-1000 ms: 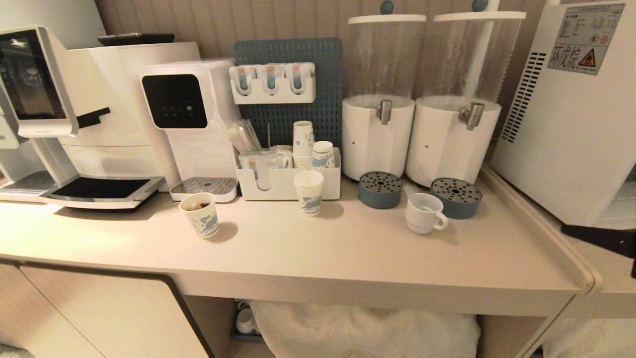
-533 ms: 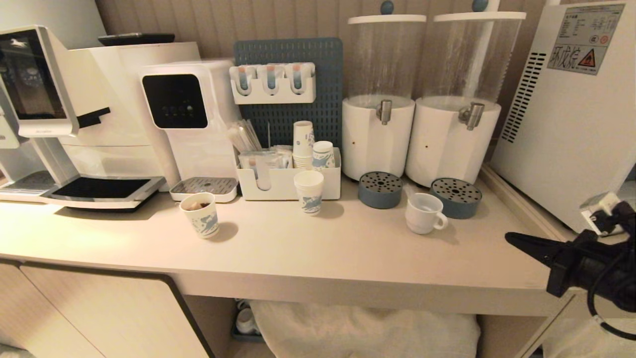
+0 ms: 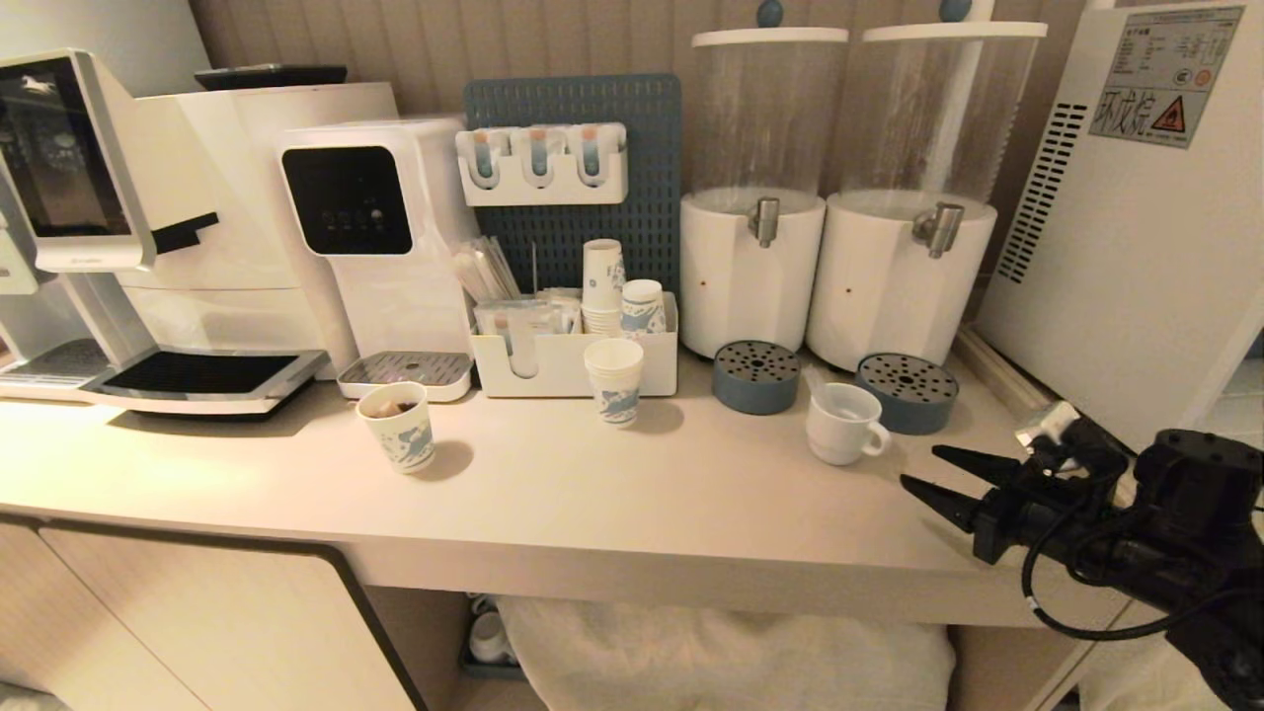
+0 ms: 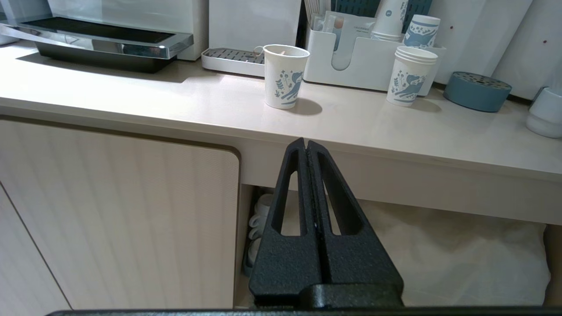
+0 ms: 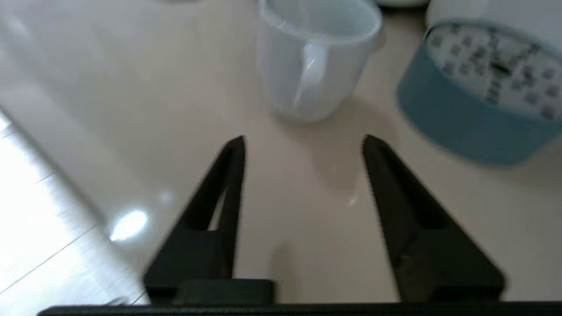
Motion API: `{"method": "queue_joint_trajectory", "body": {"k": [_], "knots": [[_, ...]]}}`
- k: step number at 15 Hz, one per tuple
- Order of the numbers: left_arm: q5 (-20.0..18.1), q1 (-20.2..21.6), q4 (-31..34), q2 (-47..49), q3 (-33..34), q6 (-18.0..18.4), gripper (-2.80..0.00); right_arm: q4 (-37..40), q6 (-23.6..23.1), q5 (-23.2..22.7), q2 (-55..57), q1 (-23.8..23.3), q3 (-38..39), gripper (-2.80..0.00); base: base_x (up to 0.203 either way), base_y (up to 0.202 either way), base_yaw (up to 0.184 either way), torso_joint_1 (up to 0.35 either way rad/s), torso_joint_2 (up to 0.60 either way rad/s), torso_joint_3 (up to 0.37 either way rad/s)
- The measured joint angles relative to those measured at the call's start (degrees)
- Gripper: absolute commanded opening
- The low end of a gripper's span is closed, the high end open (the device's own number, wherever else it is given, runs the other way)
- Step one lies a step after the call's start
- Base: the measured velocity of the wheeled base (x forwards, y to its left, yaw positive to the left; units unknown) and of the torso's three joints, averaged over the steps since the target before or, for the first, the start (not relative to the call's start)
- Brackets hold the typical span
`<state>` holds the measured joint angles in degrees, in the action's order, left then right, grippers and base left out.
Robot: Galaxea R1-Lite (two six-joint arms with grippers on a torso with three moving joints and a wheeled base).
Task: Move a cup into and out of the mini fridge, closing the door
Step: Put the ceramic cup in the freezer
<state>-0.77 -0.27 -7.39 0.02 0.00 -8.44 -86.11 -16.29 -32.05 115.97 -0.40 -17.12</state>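
Note:
The cup, a small white mug with its handle turned to the right, stands on the counter before the right-hand blue drip tray. My right gripper hovers over the counter just right of it, open and empty, tips pointing at the mug. In the right wrist view the cup sits a short way beyond the open gripper, handle facing me. The mini fridge rises at the far right; its door is out of view. My left gripper is shut and empty, parked below the counter's front edge.
Two white drink dispensers stand behind the cup, with blue drip trays in front. Patterned paper cups and an organiser fill the counter's middle, coffee machines the left. The counter's raised right rim runs beside the fridge.
My right arm has swung in from the far right edge over the counter toward the cup, and its fingers have spread apart. The cup and left arm have stayed still.

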Motion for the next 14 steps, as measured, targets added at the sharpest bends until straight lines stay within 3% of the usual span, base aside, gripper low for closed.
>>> {"method": "queue_joint_trajectory", "body": {"k": [5,7,9,14], "knots": [[0.06,0.00,-0.02,0.00,0.00,-0.18,-2.80,1.75,0.99,2.32,6.19,1.69,-6.61,0.00,0.000,0.000,0.000,0.000,0.00,0.000],[0.04,0.02,-0.01,0.00,0.00,1.93,-2.80,5.09,1.97,2.40,6.85,2.15,-9.55,0.00,0.000,0.000,0.000,0.000,0.00,0.000],[0.04,0.00,0.00,0.00,0.00,-0.05,-2.80,7.57,2.15,2.43,6.76,2.52,-11.91,0.00,0.000,0.000,0.000,0.000,0.00,0.000],[0.06,0.00,0.00,0.00,0.00,-0.29,-2.80,12.44,3.44,2.43,5.80,3.23,-16.62,0.00,0.000,0.000,0.000,0.000,0.00,0.000]]}}
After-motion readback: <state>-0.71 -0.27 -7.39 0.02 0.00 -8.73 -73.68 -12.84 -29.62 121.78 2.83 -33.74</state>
